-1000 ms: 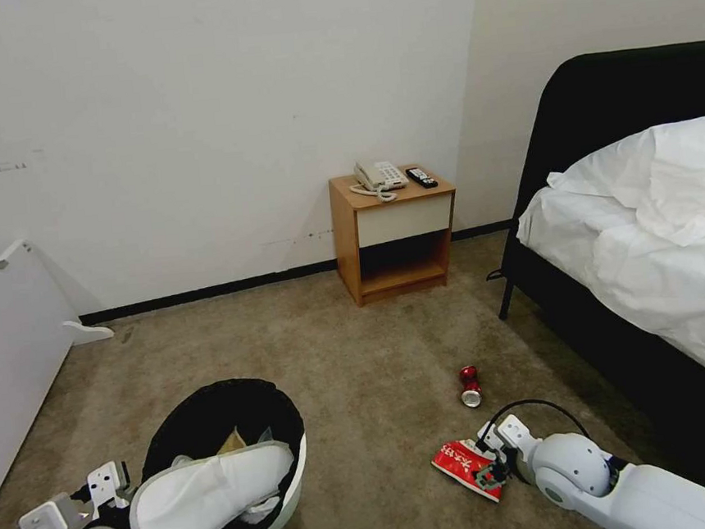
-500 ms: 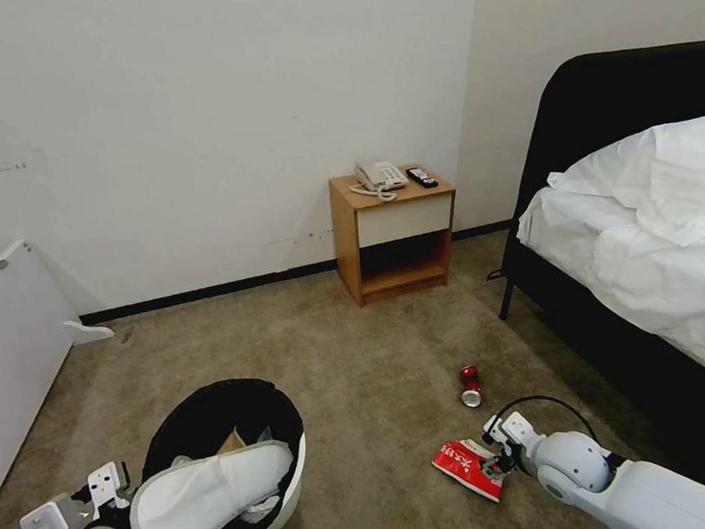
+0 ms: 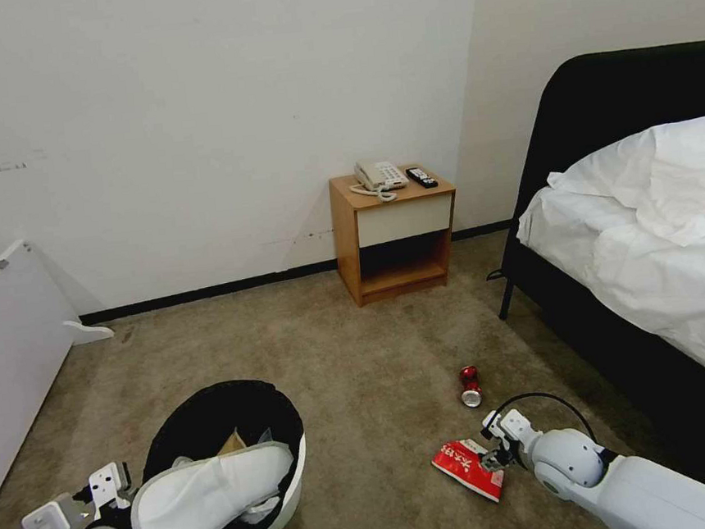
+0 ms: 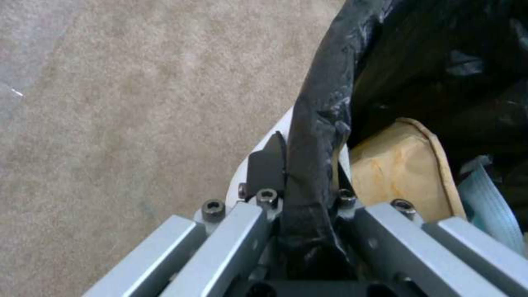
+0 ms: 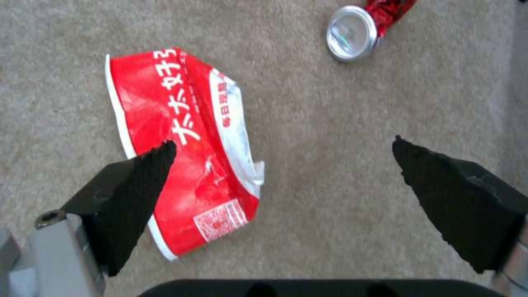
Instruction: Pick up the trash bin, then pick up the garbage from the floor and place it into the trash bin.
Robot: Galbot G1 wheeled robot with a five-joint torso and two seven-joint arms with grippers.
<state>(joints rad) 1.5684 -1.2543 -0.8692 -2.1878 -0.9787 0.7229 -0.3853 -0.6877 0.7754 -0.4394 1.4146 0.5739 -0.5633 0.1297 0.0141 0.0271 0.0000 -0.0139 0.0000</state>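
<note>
The trash bin [image 3: 276, 411], white with a black bag over its rim, hangs tilted at the lower left, with my left gripper [image 3: 125, 508] shut on its rim. The left wrist view shows the fingers [image 4: 264, 173] clamped on the bag-covered rim [image 4: 313, 123]. Inside lie a white slipper [image 3: 208, 491] and a brown cardboard scrap [image 4: 401, 165]. A red snack packet [image 3: 467, 468] lies flat on the carpet. My right gripper [image 3: 494, 456] hovers open just above the packet's [image 5: 181, 144] right edge, one finger [image 5: 132, 189] over it. A crushed red can [image 3: 469, 386] lies beyond, also seen as the can [image 5: 357, 29] in the right wrist view.
A wooden nightstand [image 3: 395, 236] with a phone and remote stands against the back wall. A black-framed bed [image 3: 657, 271] with white bedding fills the right side. A white panel [image 3: 6, 352] leans at the left. Open carpet lies between.
My right gripper has edged slightly down and to the right over the packet's end. The packet, can, bin and left arm have stayed put.
</note>
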